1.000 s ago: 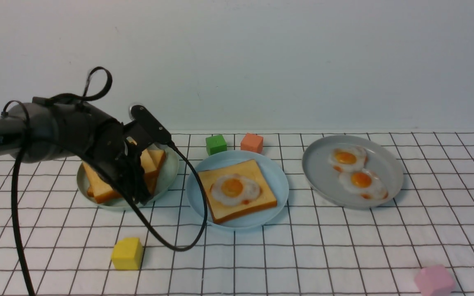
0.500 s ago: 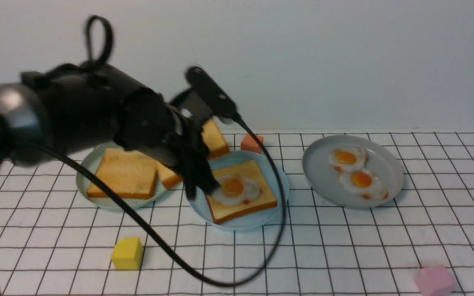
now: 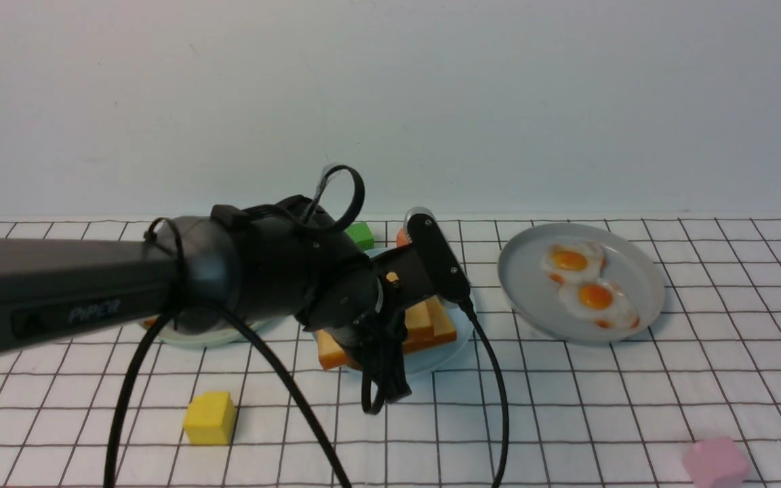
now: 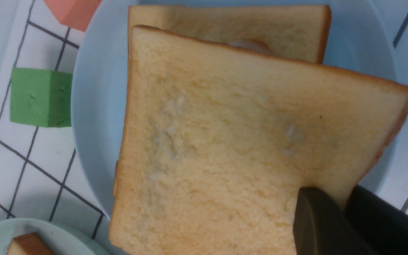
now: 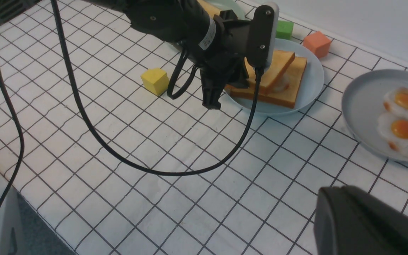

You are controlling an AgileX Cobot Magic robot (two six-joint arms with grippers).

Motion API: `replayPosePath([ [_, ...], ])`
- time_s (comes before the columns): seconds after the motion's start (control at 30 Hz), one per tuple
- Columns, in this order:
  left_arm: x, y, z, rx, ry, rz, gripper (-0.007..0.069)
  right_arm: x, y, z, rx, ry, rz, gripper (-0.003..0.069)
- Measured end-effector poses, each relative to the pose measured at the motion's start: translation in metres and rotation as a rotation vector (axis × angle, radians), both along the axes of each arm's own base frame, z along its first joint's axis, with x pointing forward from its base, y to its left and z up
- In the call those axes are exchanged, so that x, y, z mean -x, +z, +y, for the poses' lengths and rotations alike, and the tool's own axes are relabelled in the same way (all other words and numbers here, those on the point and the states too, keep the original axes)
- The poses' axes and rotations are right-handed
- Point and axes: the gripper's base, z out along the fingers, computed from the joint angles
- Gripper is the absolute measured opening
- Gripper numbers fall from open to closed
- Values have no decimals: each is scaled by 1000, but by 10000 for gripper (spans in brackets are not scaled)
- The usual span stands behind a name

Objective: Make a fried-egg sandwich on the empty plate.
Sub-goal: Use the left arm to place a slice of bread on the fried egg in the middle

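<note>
The table (image 3: 567,420) has a white cloth with a black grid. The left arm (image 3: 58,291) reaches across it from the left edge toward the middle, and its black cable (image 3: 492,407) hangs down to the cloth. The grey plate (image 3: 519,285) stands near the far edge, on the right side. The light blue plate (image 4: 94,106) is in the middle of the table, also toward the far edge. The pale green plate (image 4: 76,241) is just beside it on the left, mostly hidden by the arm, with one toast piece (image 4: 27,246) on it. On the light blue plate the lower toast slice (image 4: 225,28) lies flat. The top toast slice (image 4: 225,141) is above it, tilted and turned a little. The left gripper (image 4: 335,202) holds this slice, pinching it at one corner. Of the right gripper (image 5: 367,219) only a dark part shows, over the near right of the table, and its jaws are closed. The fried egg (image 5: 281,85) shows only as a white edge between the two slices. Two other fried eggs (image 3: 594,298) lie on the grey plate. The yellow cube (image 3: 209,418) sits near the near edge on the left, the pink cube (image 3: 714,462) is at the near right corner, and the green cube (image 3: 361,235) and the orange cube (image 5: 317,44) stand just behind the light blue plate.
</note>
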Motion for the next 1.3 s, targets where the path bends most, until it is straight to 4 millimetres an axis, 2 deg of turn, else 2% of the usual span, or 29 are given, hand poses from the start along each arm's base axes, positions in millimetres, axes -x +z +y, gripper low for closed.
replayPosePath([
  [0.37,-28,7,-18,-7,164,109,63,0,1,0,-6,-2,-8,32],
  [0.6,-26,7,-23,9,154,131,57,-1,1,0,-7,-2,-9,38],
  [0.77,-27,-3,-31,14,125,118,57,-1,2,0,-14,-4,-19,41],
  [0.93,-30,-13,-32,-20,108,105,57,-1,2,0,-15,-4,-19,43],
  [1.17,-31,-12,-33,-6,101,88,57,-1,2,0,-15,-4,-20,46],
  [1.3,-32,-11,-34,-1,100,83,118,-1,2,0,-15,-4,-20,49],
])
